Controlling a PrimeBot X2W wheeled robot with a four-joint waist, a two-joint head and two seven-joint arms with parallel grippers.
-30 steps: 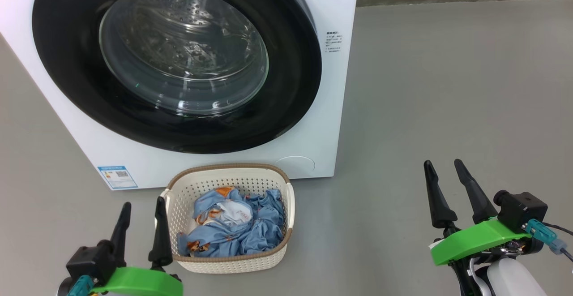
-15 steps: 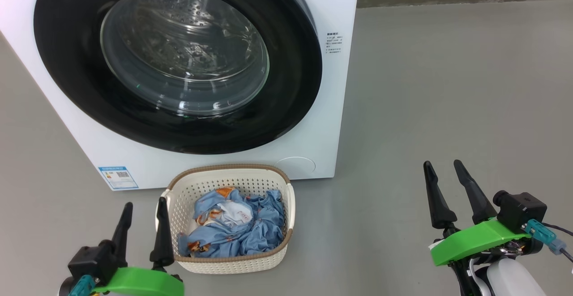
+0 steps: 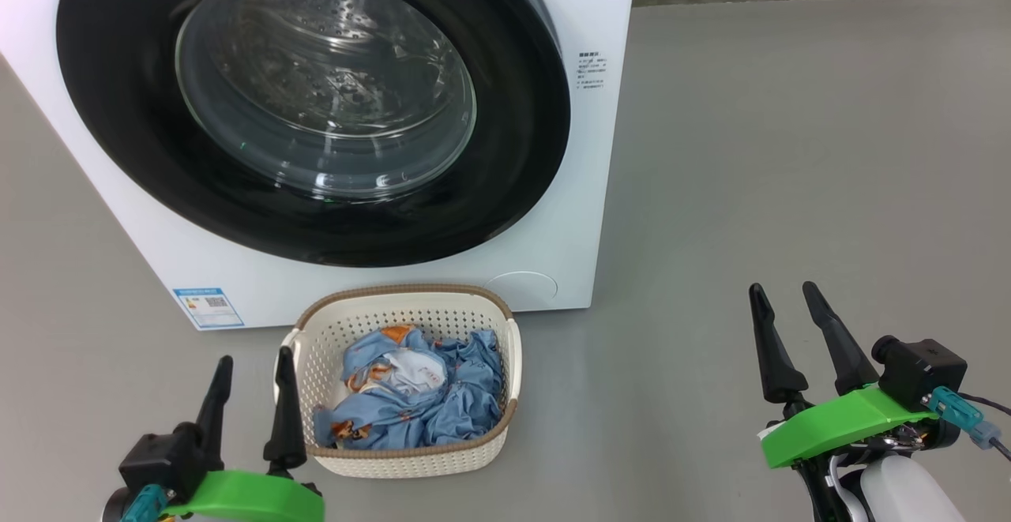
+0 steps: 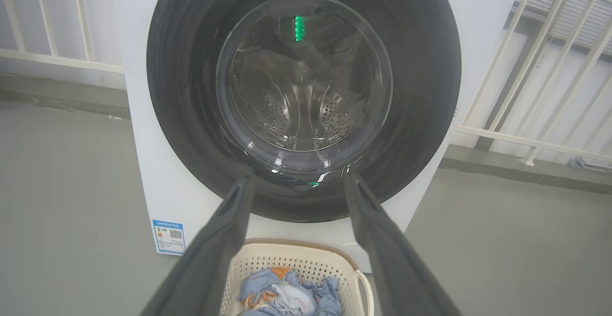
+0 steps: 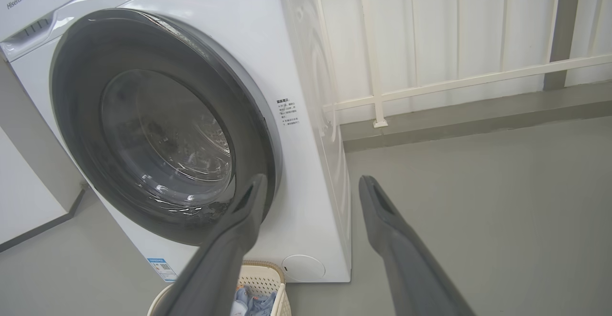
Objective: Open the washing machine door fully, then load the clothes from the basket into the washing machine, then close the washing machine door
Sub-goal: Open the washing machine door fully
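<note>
grey floor (image 3: 790, 151); white railing (image 5: 370, 43) on a raised grey kerb (image 5: 478, 115), with perhaps pale panelling behind it.

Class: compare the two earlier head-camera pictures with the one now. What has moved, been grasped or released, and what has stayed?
Nothing has visibly changed. The whole head view shifts slightly: that is the camera, not the things. The washing machine door stays shut, the clothes stay in the basket, and the left gripper and right gripper stay open and empty.
</note>
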